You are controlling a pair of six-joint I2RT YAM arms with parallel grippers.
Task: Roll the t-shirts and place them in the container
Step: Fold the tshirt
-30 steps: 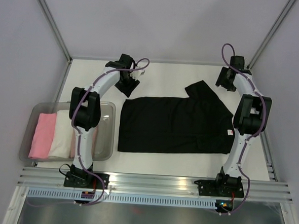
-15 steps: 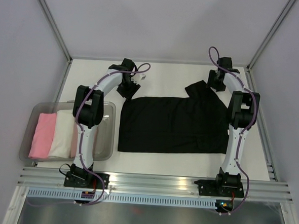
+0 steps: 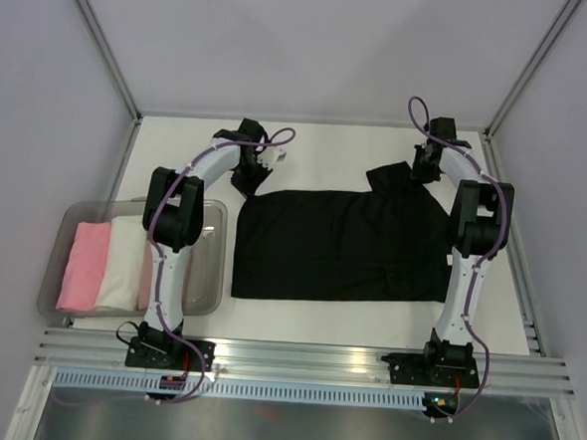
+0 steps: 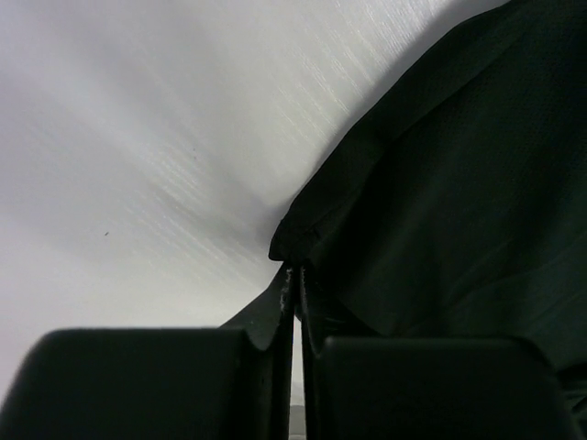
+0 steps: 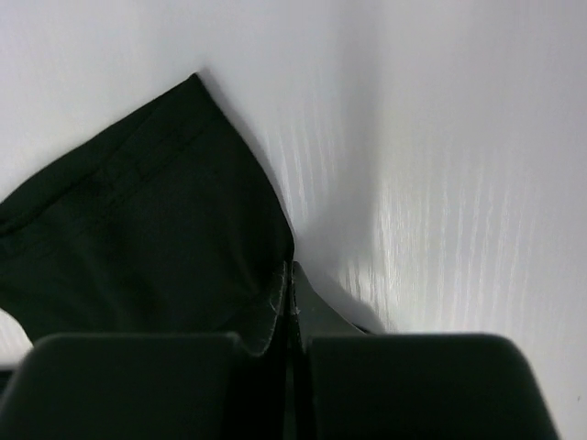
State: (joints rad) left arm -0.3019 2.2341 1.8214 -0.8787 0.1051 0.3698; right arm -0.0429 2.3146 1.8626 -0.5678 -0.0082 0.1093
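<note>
Left gripper (image 3: 248,180) (image 4: 295,275), jaws closed to a slit, pinches the far left corner of the black t-shirt (image 3: 342,245) (image 4: 459,183). Right gripper (image 3: 423,172) (image 5: 289,275), likewise closed, nips the edge of the shirt's folded-over flap at its far right corner, the cloth (image 5: 138,247) puckering at the fingertips. The shirt lies flat across the middle of the table (image 3: 328,147), nearer the right edge. At the left edge, a clear bin (image 3: 217,211) holds a pink roll (image 3: 83,265), a white roll (image 3: 123,261) and a peach roll (image 3: 144,286), side by side.
</note>
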